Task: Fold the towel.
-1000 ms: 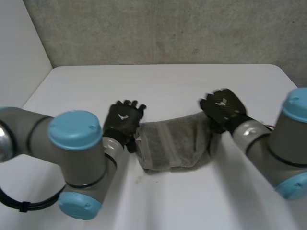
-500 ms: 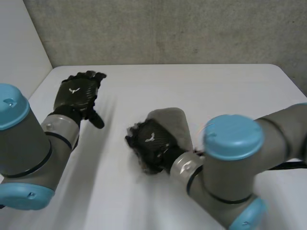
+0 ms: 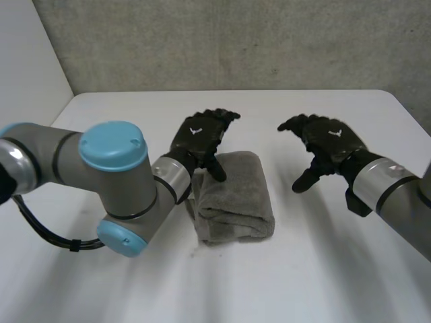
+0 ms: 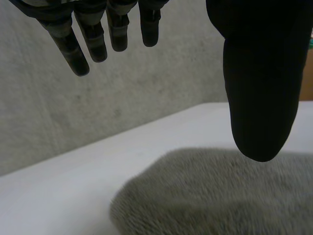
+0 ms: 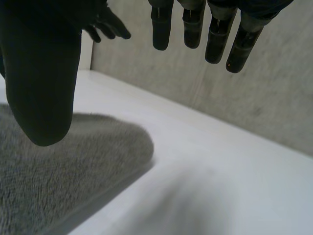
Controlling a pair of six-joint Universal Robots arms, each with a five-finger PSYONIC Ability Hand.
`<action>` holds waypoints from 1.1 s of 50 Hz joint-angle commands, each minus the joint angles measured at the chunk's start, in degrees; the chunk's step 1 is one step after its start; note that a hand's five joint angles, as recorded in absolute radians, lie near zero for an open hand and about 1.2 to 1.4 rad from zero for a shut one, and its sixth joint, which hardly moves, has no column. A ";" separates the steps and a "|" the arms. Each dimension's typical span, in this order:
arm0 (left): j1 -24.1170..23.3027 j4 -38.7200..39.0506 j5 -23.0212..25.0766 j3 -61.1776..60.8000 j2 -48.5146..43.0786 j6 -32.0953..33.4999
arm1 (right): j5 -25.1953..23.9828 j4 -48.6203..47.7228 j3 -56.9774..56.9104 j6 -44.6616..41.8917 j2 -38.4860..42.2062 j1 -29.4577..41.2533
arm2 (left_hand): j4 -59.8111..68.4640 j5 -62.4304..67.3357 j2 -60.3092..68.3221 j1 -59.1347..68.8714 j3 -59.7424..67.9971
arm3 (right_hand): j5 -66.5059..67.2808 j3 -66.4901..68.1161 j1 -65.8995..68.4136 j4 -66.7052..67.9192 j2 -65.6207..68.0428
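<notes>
The folded grey terry towel [image 3: 232,198] lies mid-frame. The left hand [image 3: 201,136] hovers at its upper-left edge and the right hand [image 3: 328,142] is apart at right, both with fingers spread and empty. Folding seems finished; perhaps a flattening press comes next.

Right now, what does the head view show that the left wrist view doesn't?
Head view: the right robot hand, open and apart from the towel, which lies folded on the table. Left wrist view: the underside of the left robot hand, fingers straight, thumb above the towel's nap. Both: the towel and the open left robot hand.
</notes>
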 commanded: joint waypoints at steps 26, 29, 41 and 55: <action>-0.03 -12.56 -15.80 -10.89 -1.00 0.76 | -0.03 13.04 -22.53 -1.39 26.21 9.75 | 0.38 0.19 0.33 0.36 0.33 | -4.39 -2.38 -2.76 -3.59 -3.62; -0.64 -12.56 -16.33 -10.89 -0.92 0.94 | 0.32 13.57 -23.06 -4.02 26.47 9.83 | 0.38 0.19 0.33 0.36 0.33 | -4.39 -2.38 -2.76 -3.59 -3.62; -0.90 -12.48 -16.24 -9.84 5.39 0.85 | 0.67 13.31 -23.14 -3.67 18.83 9.13 | -0.13 -0.31 -0.18 -0.14 -0.17 | -4.39 -2.38 -2.76 -3.59 -3.62; 7.86 -16.06 -15.80 -6.41 30.70 1.29 | 17.52 6.36 -21.47 1.52 -4.79 5.18 | 0.38 0.19 0.33 0.36 0.33 | -4.39 -2.38 -2.76 -3.59 -3.62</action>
